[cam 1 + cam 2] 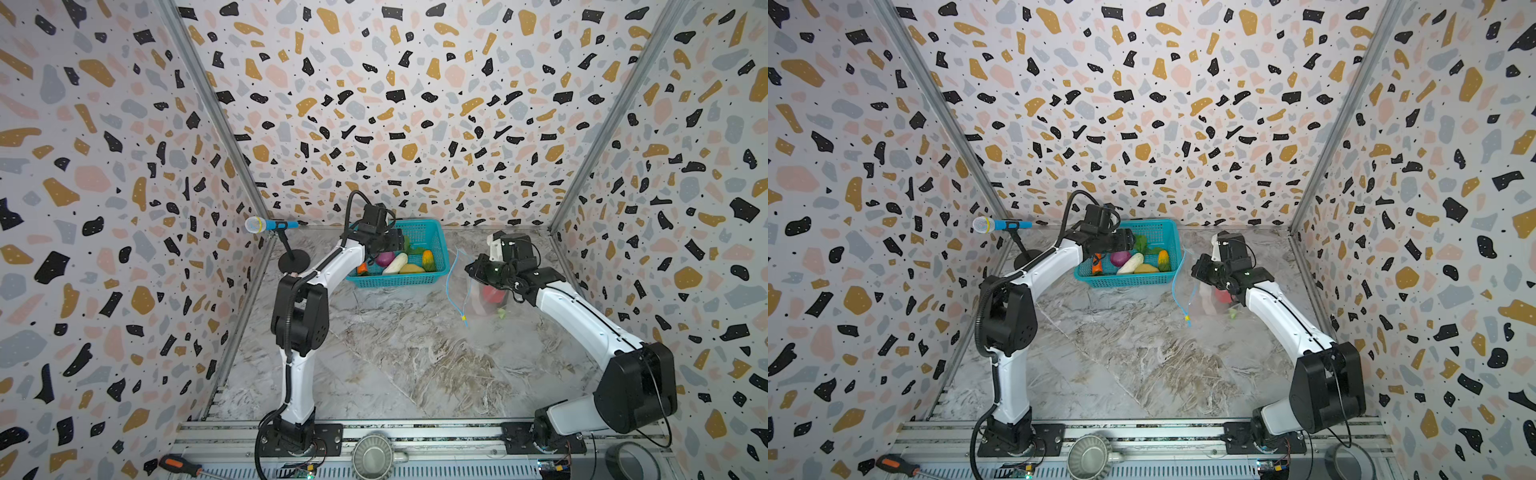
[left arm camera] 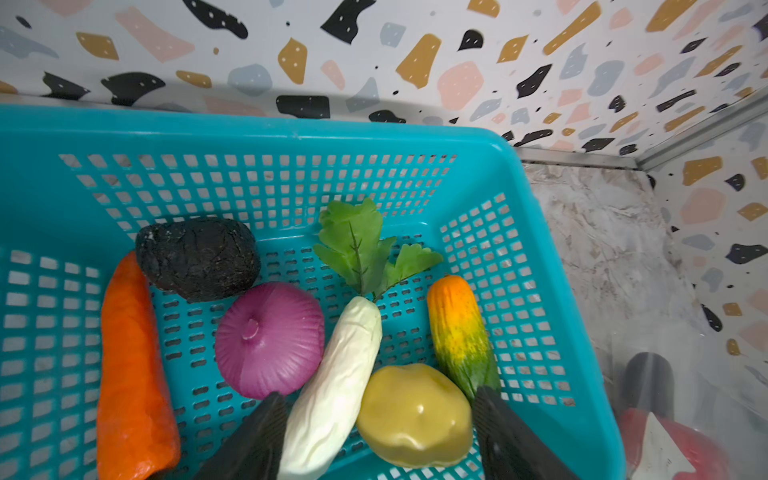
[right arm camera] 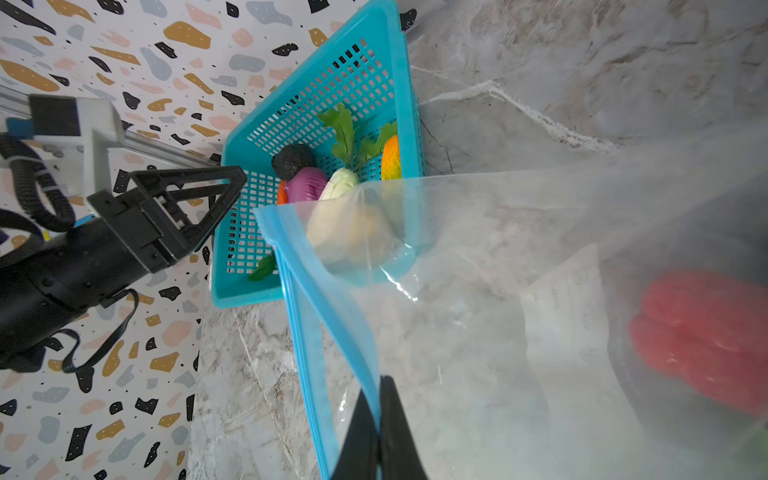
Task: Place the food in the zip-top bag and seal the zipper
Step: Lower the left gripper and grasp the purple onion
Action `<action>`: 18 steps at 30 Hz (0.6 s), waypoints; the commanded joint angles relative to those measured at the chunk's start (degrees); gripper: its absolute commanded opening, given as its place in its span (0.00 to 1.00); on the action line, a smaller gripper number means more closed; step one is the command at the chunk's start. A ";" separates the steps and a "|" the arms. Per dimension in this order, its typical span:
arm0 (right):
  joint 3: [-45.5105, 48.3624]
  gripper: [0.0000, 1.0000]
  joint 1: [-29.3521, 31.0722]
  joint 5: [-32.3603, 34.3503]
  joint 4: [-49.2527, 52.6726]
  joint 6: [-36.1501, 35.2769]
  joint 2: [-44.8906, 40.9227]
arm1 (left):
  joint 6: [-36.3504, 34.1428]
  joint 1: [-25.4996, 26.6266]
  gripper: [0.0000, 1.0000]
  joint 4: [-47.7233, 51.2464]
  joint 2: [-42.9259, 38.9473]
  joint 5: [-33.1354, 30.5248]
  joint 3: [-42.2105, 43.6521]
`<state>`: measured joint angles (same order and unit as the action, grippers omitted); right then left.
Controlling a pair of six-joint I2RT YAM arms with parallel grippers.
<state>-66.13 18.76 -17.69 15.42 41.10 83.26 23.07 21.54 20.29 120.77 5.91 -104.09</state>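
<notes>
Surrounding marbled tabletop (image 1: 395, 353), terrazzo-patterned walls (image 1: 395, 104)

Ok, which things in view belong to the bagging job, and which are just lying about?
Job: zip-top bag with red pepper inside, zipper, carrot, onion, radish, potato in the teal basket.
Lying about: microphone, screwdriver, grey roll, fluted metal cup.

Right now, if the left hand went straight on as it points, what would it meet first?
Likely the yellow potato or the white radish beside it in the teal basket; which first is unclear.
</notes>
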 commanded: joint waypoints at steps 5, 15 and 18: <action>-1.71 0.00 1.18 -1.69 -1.67 0.34 2.25 | -0.32 -1.67 0.77 5.86 6.28 -2.92 -7.51; -2.63 0.00 1.26 -2.21 -1.89 0.38 4.32 | -1.19 -2.20 0.84 9.37 10.65 -6.06 -11.23; -2.64 0.00 1.27 -2.19 -1.97 0.36 4.56 | -1.27 -2.22 0.85 9.50 11.68 -6.31 -11.61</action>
<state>-66.61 19.90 -19.53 14.00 41.12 87.77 22.96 19.55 28.71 131.46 0.84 -113.73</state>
